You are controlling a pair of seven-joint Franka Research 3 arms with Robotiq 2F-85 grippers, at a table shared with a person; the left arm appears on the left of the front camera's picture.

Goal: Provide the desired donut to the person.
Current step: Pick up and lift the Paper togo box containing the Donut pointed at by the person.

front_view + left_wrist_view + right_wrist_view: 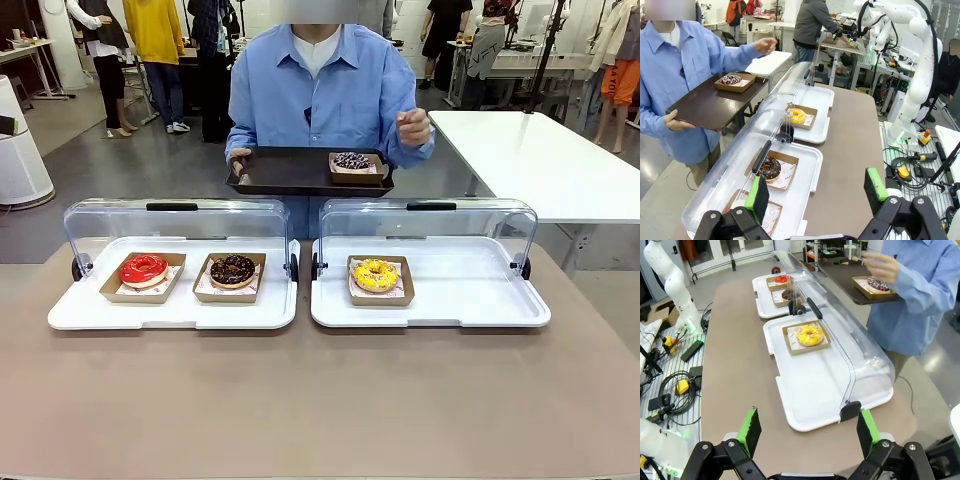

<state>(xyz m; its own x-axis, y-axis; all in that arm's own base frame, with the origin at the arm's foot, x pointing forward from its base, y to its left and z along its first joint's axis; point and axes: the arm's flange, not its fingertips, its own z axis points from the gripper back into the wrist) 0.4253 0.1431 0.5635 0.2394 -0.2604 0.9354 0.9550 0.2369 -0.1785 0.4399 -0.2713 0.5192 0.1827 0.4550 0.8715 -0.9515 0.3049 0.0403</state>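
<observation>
While the person (pixel 320 90) stands at the far edge of the worktop (pixel 300 400) holding a dark tray (pixel 280 172) with one sprinkled donut (pixel 352 160) on it, the step in hand looks like reading their choice. My left hand (pixel 817 192) and right hand (pixel 808 430) both hover, fingers wide apart, nothing in them. The red donut (pixel 143 268) and chocolate donut (pixel 232 269) sit toward the far left corner, and the yellow donut (pixel 375 274) is just right of the middle. Their raised hand (pixel 413 126) is up, but I can't tell which one it singles out. Next, I'd say: get the pick, then reach in from the near side.
</observation>
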